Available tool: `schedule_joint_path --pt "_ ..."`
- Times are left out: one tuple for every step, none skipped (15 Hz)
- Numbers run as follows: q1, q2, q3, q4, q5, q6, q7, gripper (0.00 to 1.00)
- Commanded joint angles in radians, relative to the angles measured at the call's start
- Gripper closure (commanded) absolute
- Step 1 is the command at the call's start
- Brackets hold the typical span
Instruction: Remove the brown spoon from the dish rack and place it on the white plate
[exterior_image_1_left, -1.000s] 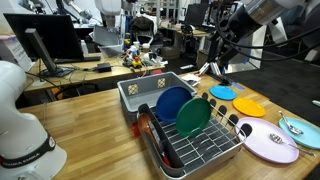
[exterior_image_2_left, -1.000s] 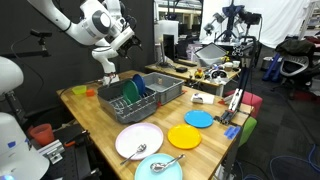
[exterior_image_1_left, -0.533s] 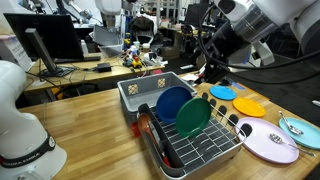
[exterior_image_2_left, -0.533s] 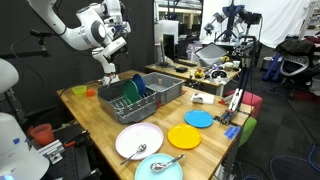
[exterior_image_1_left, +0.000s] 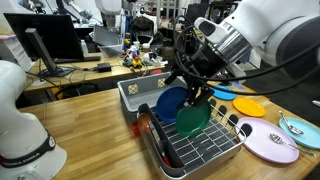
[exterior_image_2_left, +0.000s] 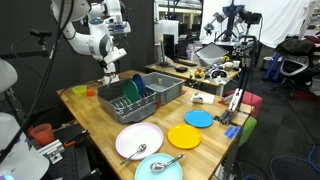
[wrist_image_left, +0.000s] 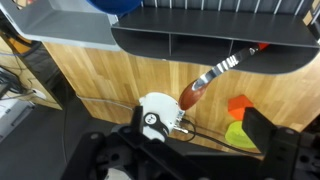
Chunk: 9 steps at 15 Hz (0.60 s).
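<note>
With the claw (exterior_image_1_left: 192, 98) spread, we align it across the brown spoon (exterior_image_1_left: 150, 128) in the dish rack (exterior_image_1_left: 215, 150) before descending.

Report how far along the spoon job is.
Done: nothing yet. The long dark brown spoon lies in the silver wire dish rack, not on the large round white plate. In hand: the gripper hangs over the rack, grasping nothing I can see. Left: grip the spoon, lift it, set it on the plate.
</note>
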<state>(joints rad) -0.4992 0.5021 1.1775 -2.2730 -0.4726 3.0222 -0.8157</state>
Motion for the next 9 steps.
schedule_joint_path --pt "0.025 0.148 0.02 0.083 0.035 -0.089 -0.167 0.0" --pt "0.025 0.079 0.005 0.04 0.062 -0.035 -0.12 0.0" --pt "0.029 0.109 0.006 0.056 0.069 -0.046 -0.154 0.0" --pt "0.034 0.128 0.005 0.066 0.069 -0.049 -0.168 0.0" --pt "0.036 0.136 0.006 0.07 0.069 -0.05 -0.173 0.0" --pt "0.037 0.138 0.006 0.071 0.068 -0.05 -0.173 0.0" --pt "0.037 0.138 0.006 0.071 0.068 -0.05 -0.174 0.0" --pt "0.038 0.138 0.006 0.071 0.068 -0.05 -0.174 0.0" --pt "0.038 0.138 0.007 0.071 0.068 -0.05 -0.174 0.0"
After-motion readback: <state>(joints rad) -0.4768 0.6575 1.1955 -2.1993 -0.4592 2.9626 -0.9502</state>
